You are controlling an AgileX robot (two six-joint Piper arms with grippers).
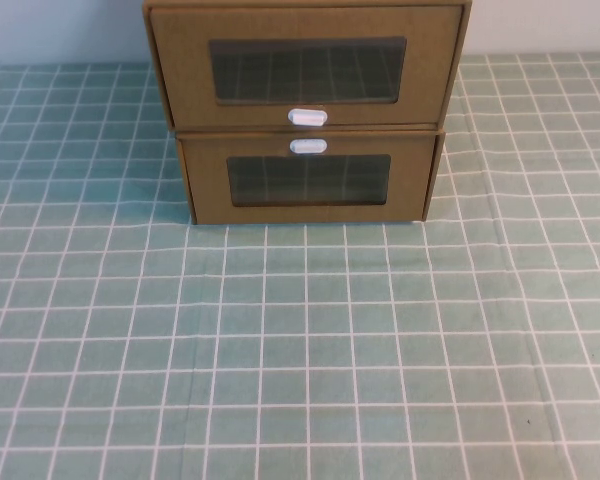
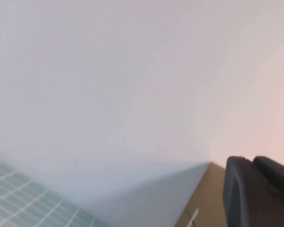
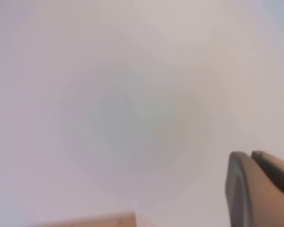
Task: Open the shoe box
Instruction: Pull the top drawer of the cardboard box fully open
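boxes: upper shoe box [image 1: 307,65] is sitting on lower shoe box [image 1: 310,180], far-centre of the desk [image 1: 300,350]; both closed.
material: brown matte cardboard, rectangular; each front is carrying a dark see-through window and a white oval tab [image 1: 307,117].
facing: fronts are pointing toward the robot, wide side running left-right.
contents: windows are showing only grid lines; can't tell.
cover: green cloth [image 1: 430,380] with white grid, lightly creased.
left tool [image 2: 253,189]: outside the high view, facing a white wall [image 2: 132,71], cardboard edge beside it; state can't tell.
right tool [image 3: 252,189]: outside the high view, pressed together.

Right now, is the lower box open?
Shut: the lower box has its front flush. Neither left gripper nor right gripper touches it; both sit outside the high view.
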